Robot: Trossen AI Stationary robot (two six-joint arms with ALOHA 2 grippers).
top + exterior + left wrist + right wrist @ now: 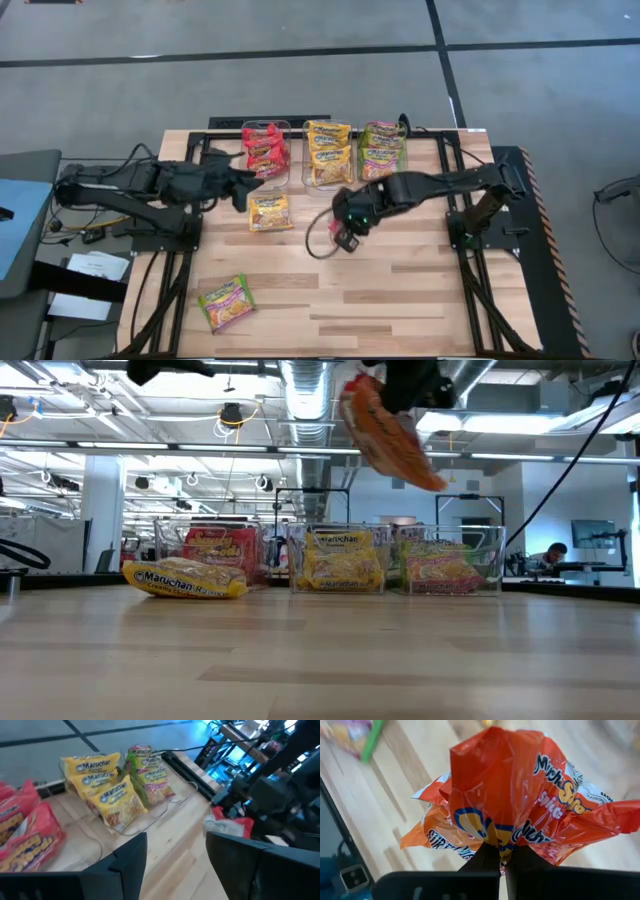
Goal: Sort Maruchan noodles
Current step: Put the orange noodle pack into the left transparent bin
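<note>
My right gripper hovers over the table's middle, shut on a red-orange Maruchan packet, which the low view shows high above the table. My left gripper is open and empty, in front of the red packets' bin. In the left wrist view its fingers stand apart above bare wood. A loose yellow packet lies flat on the table just right of it. A green-and-pink packet lies flat near the table's near left corner. My right gripper pinches the red-orange packet between its two fingers at a bunched, puckered part of the wrapper. The fingers come from above. The packet is lifted clear of the table and hangs tilted below the gripper.
Three clear bins stand in a row at the far edge: red packets, yellow packets and green-and-pink packets. A black cable loops in the air beside my right gripper. Bare wood lies across the near half.
</note>
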